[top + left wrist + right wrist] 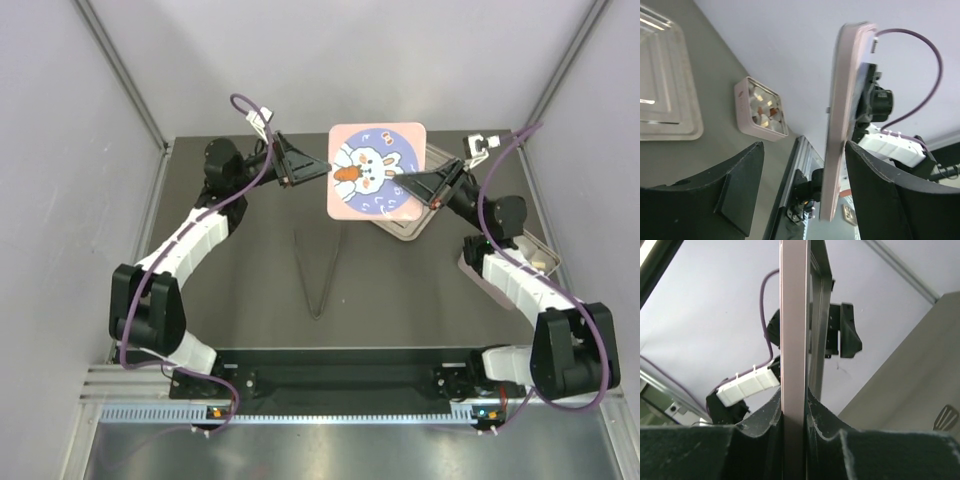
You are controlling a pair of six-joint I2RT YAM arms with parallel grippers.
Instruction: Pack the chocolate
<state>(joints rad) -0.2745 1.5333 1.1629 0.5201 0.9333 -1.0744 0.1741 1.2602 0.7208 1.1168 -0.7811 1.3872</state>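
The chocolate (766, 107) is sitting in the open pink box (742, 114) on the surface (705, 155), showing brown and tan. The pieces are probably too small to give any long axis. The right tool (793, 392) is clamping the bunny lid (378, 170) edge-on. The left tool (804, 146) is standing apart around the lid's other edge.

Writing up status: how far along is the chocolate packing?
Done: chocolates sit in the box. In hand: right pincer grips the lid, left pincer open around its edge. Left: lid onto box.
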